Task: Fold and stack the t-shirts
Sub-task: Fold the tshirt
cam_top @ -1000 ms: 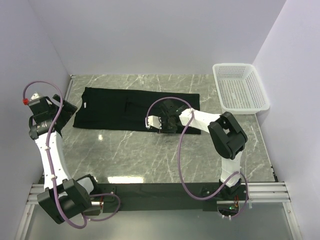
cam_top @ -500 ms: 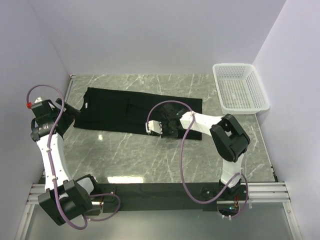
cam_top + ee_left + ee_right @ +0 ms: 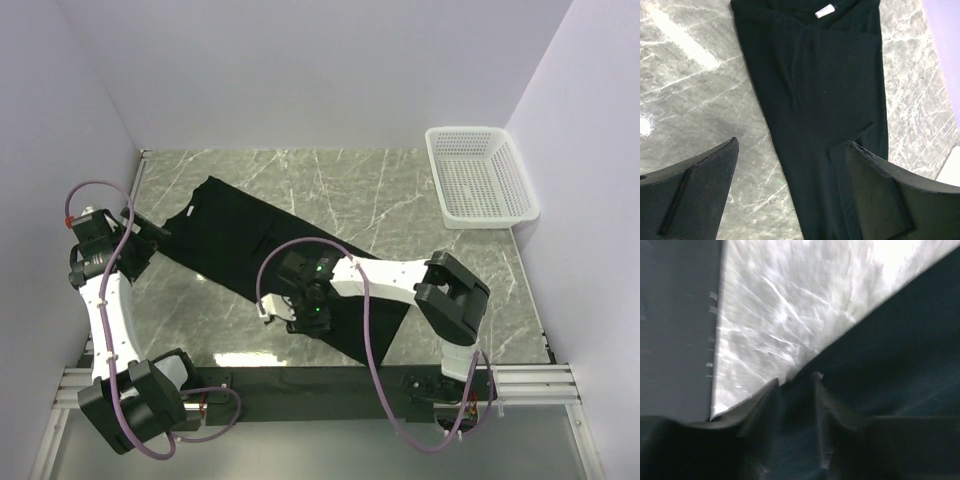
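A: Left of the basket (image 3: pixel 480 175), on the grey marble surface (image 3: pixel 400 190): one black t-shirt (image 3: pixel 270 260). Lie?

B: Spread flat as a long diagonal strip. Far end well left of the basket, beside the left wall. Near end left of the basket too, much closer to the arm bases, close to the surface's front edge. White neck label (image 3: pixel 824 11) at the end farthest from the basket.

A: Right gripper (image 3: pixel 310 312)?

B: On the strip's near edge, well left of the basket. Partly open on the cloth, with a puckered ridge at its mouth in the blurred wrist view.

A: Left gripper (image 3: pixel 150 233)?

B: By the collar end, as far from the basket as the t-shirt reaches. Fingers (image 3: pixel 695 195) spread wide, black cloth showing between and past them. Contact with the cloth: none.
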`<state>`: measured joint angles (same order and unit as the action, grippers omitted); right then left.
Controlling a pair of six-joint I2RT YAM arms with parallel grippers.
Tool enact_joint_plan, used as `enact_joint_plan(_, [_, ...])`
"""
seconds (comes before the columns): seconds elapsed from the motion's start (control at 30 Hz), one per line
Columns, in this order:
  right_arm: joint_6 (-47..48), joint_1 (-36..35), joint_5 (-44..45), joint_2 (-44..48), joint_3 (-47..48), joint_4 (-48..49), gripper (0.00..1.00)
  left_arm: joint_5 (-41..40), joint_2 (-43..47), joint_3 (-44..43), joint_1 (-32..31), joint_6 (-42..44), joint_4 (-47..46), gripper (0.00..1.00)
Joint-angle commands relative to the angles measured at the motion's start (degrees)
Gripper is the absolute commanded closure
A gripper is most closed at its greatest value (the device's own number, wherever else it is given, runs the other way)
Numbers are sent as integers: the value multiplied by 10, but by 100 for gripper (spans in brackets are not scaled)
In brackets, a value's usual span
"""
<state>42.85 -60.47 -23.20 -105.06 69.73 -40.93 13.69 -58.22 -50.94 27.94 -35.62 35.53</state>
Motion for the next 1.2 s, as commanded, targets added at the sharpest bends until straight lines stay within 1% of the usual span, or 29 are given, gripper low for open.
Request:
enact_joint_plan(0.0, [-32,10,-46,8,70,-54,55,11,9,5,3,0,4,7])
enact_joint_plan(0.07, [-22,44,-64,19,98,-71,48,12,7,5,3,-1,3,7])
enact_joint_plan(0.1, [-17,60,-71,19,132,-94,44,13,6,5,2,-2,2,7])
enact_joint_plan(0.17, [-17,108,-86,12,173,-113,43,16,5,5,3,-6,-3,7])
enact_joint_plan(0.2, [-25,126,-91,-7,220,-123,43,17,4,6,3,-8,-5,7])
enact_joint_plan(0.23, [-37,144,-93,-21,246,-122,43,17,3,6,3,-9,-5,7])
enact_joint_plan(0.27, [-61,183,-93,-37,271,-116,43,19,2,9,3,-12,-9,7])
enact_joint_plan(0.3, [-107,199,-90,-82,331,-111,43,18,2,12,3,-14,-11,7])
enact_joint_plan(0.37, [-181,246,-82,-136,402,-120,43,16,0,24,2,-19,-18,7])
enact_joint_plan(0.4, [-208,258,-76,-187,468,-117,44,15,-1,30,2,-21,-20,7])
enact_joint_plan(0.43, [-233,268,-71,-214,499,-116,44,17,-2,40,3,-22,-23,7])
enact_joint_plan(0.47, [-255,274,-69,-240,532,-122,44,16,-5,44,2,-24,-27,8])
enact_joint_plan(0.5, [-268,285,-62,-286,586,-129,43,16,-7,49,3,-26,-28,7])
enact_joint_plan(0.6, [-304,296,-67,-343,649,-127,43,12,-11,56,2,-31,-29,8])
enact_joint_plan(0.77, [-362,306,-49,-364,646,-87,42,7,-10,59,3,-38,-26,8])
enact_joint_plan(0.87, [-372,309,-41,-386,660,-98,42,5,-6,66,2,-43,-25,8])
enact_joint_plan(1.17, [-396,308,-4,-417,657,-100,44,10,-12,86,3,-52,-34,8])
